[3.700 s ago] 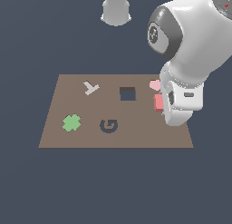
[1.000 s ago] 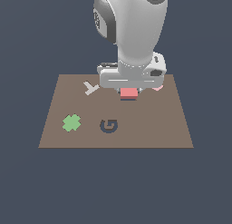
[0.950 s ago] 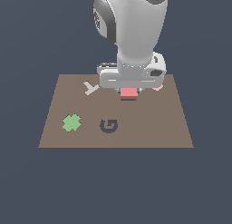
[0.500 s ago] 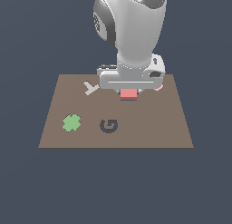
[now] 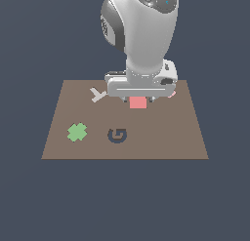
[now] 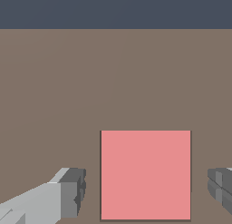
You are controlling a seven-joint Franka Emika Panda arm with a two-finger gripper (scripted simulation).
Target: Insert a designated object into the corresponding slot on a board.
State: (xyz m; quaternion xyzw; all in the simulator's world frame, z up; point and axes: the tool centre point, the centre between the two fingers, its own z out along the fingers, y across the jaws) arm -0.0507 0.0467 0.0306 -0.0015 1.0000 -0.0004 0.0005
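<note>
The block (image 6: 145, 174) lies flush in the slot on the board (image 6: 113, 78), between the wide-open gripper (image 6: 147, 191) fingers, both clear of it; it looks stiff, light, best pinched across opposite edges.

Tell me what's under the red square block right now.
The red square block lies flat in the brown board, only a thin dark seam around it. The slot beneath is covered. The end effector stands open, fingers clear.
</note>
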